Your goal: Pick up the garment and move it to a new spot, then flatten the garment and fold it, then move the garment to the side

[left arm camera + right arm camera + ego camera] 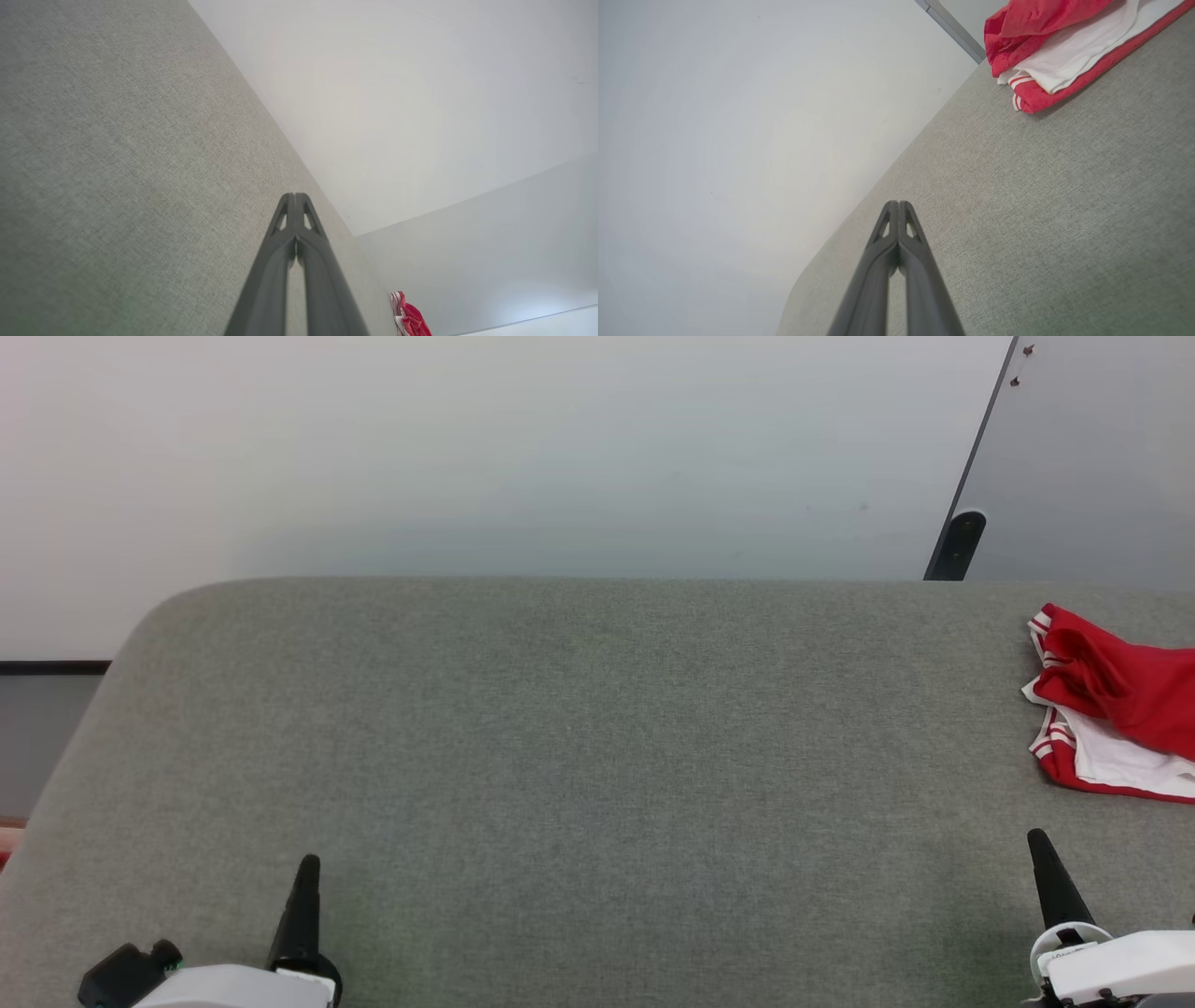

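Left fingers [307, 870]: low at the near left of the head view, pointing up over the bench; pressed together tip to tip (in the left wrist view [295, 199] one dark wedge with a thin seam down the middle).
Bench [579, 737]: grey woven cover, rounded at the far-left corner, stretching across the head view under both arms.
Wall [523, 448]: pale and plain, rising behind the far edge of the bench.
Dark post [962, 543]: slanted, behind the far edge toward the right, edging a grey panel [1092, 457].
Right fingers [1039, 845]: low at the near right, pointing up the view; closed on each other, tips touching in the right wrist view [898, 205]; apart from the garment, nearer than it.
Garment [1116, 695]: on the bench at the far right, cut off by the head view's right edge; loosely folded, red on top, white layer beneath, red-white striped trim at its left end; touched by neither arm. Upper right in the right wrist view [1045, 28], ahead of the fingertips; small and distant at the bench's edge in the left wrist view [411, 319].
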